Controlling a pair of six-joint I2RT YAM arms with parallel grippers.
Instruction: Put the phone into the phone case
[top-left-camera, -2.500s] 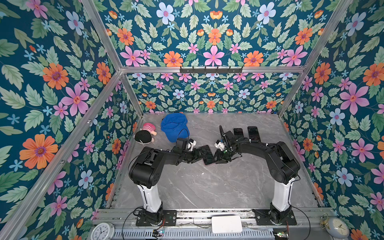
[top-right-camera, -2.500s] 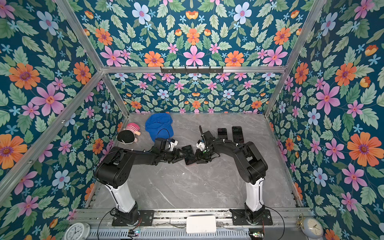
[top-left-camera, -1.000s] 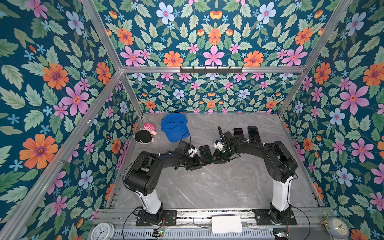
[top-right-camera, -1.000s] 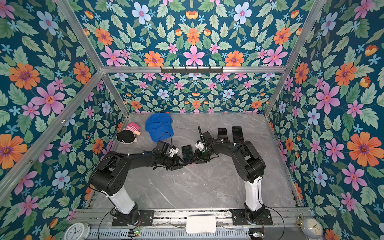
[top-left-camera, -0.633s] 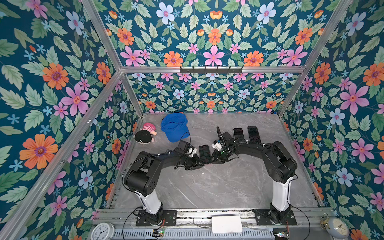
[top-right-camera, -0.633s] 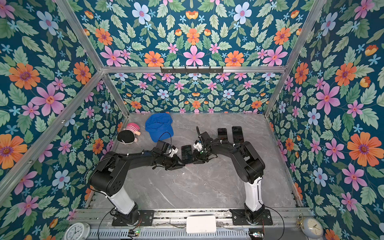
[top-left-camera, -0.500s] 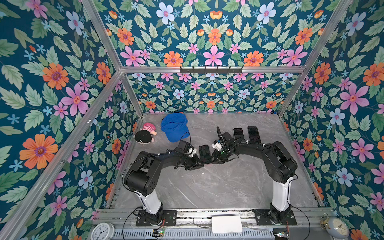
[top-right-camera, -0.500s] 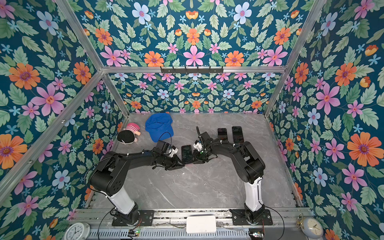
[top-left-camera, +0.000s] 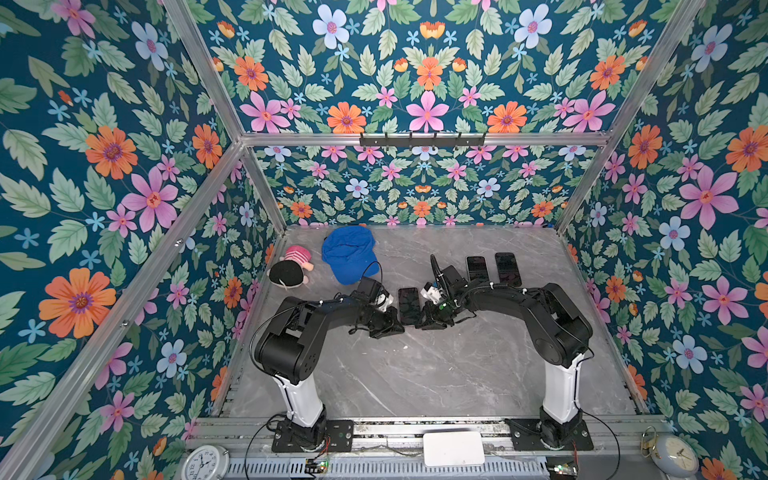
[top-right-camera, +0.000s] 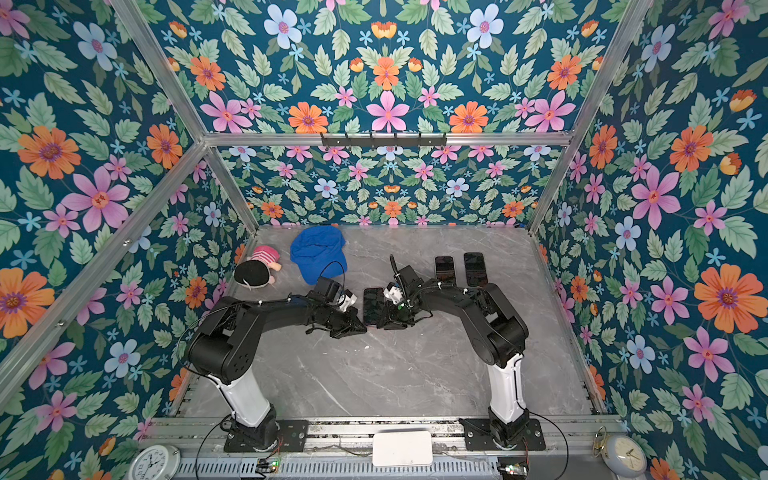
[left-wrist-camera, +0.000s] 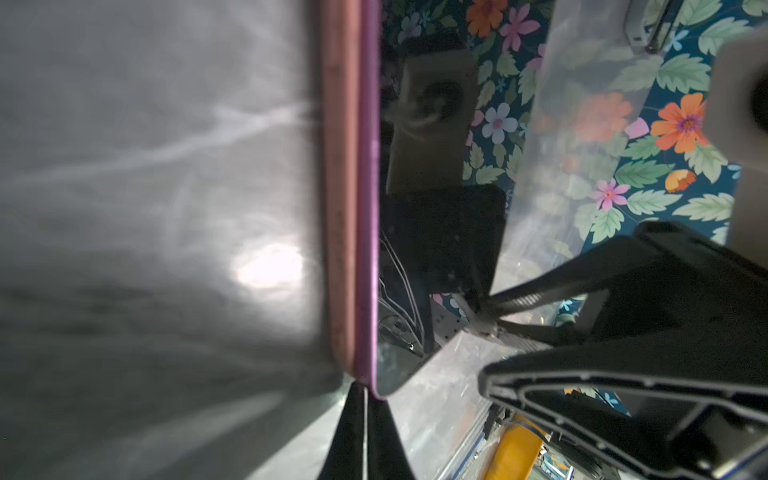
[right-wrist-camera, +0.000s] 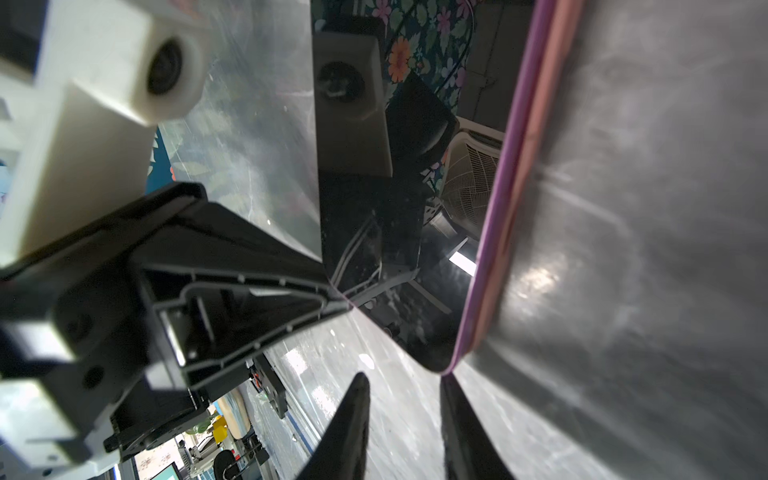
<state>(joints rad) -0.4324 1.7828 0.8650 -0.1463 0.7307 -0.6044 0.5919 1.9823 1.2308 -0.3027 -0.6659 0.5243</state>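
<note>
The phone (top-left-camera: 409, 305) (top-right-camera: 373, 305) lies flat on the grey marble table, screen up, between my two grippers. Its dark screen (left-wrist-camera: 436, 232) (right-wrist-camera: 374, 232) is framed by the purple rim of the phone case (left-wrist-camera: 368, 208) (right-wrist-camera: 498, 208). My left gripper (top-left-camera: 390, 328) (left-wrist-camera: 363, 432) is shut, its joined tips touching the near left corner of the case. My right gripper (top-left-camera: 430, 322) (right-wrist-camera: 401, 386) is open with nothing between its fingers. One of its fingertips (right-wrist-camera: 451, 386) rests at the near right corner of the case. Both grippers lie low on the table.
Two more dark phones (top-left-camera: 476, 269) (top-left-camera: 508, 269) lie side by side behind the right arm. A blue cap (top-left-camera: 348, 253) and a plush toy (top-left-camera: 291, 268) sit at the back left. Floral walls enclose the table on three sides.
My left gripper's jaws have closed over the last second. The right gripper's gap has narrowed slightly. The phone lies straighter than 2.5 s ago.
</note>
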